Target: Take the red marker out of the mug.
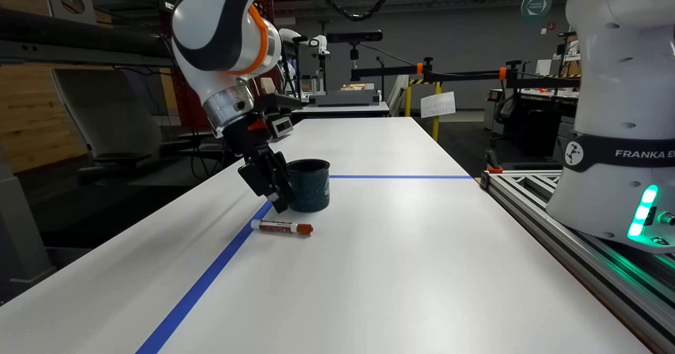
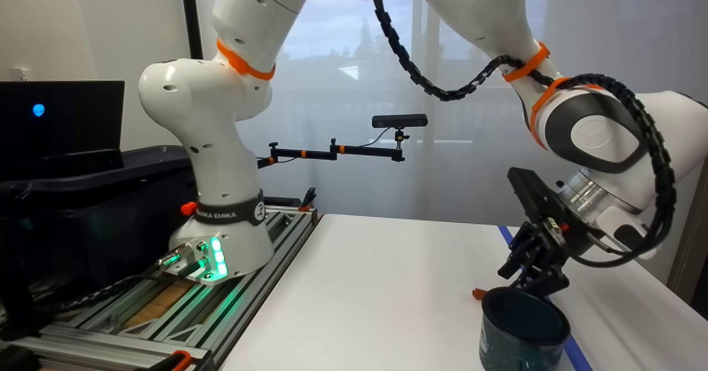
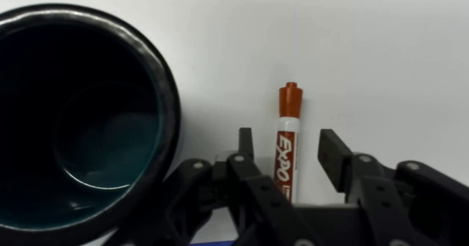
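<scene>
The red marker point(image 1: 282, 227) lies flat on the white table, outside the mug, with its orange-red cap toward the robot base. In an exterior view only its cap point(image 2: 479, 293) shows beside the mug. The dark teal mug point(image 1: 311, 188) stands upright; it also shows in an exterior view point(image 2: 511, 346). In the wrist view the mug point(image 3: 166, 103) is at the left, and the part of its inside that shows holds nothing. My gripper point(image 3: 286, 134) is open, tilted down beside the mug, its fingers on either side of the marker point(image 3: 290, 103) in the wrist view, not touching it. The marker's rear end is hidden there.
The white table point(image 1: 401, 269) carries blue tape lines point(image 1: 200, 285). The mug stands very close to my left finger in the wrist view. The robot base point(image 1: 617, 185) stands on a metal frame along the table's edge. A camera on a stand point(image 2: 399, 121) is behind.
</scene>
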Robot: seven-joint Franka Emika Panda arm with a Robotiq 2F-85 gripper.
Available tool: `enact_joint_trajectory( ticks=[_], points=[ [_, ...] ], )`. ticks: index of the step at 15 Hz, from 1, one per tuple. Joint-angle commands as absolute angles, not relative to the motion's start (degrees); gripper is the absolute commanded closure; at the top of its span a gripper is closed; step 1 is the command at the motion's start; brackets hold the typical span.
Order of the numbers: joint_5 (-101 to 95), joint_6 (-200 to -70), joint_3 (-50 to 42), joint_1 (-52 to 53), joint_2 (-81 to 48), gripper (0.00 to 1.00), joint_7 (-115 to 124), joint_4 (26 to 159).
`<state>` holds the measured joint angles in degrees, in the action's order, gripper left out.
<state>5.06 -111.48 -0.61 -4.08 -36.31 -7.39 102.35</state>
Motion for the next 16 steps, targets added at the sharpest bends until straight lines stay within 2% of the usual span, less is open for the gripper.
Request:
enact_joint_trajectory(
  ticks=[1,3,4,8,14,16],
  points=[
    [5.4,-111.4,0.4,-4.5,-32.8,0.19,-8.7,104.1],
    [5.4,-112.0,0.5,-4.3,-31.0,0.03,-8.7,105.0],
    [5.4,-112.0,0.6,-4.2,-30.0,0.0,-8.4,105.3],
    [5.7,-115.7,0.2,-4.0,-25.8,0.0,-7.3,107.5],
    [4.8,-128.9,-0.1,-3.8,-18.4,0.0,-7.6,114.6],
    [5.7,-128.7,0.0,-4.2,-17.7,0.0,-7.7,114.8]
  ],
)
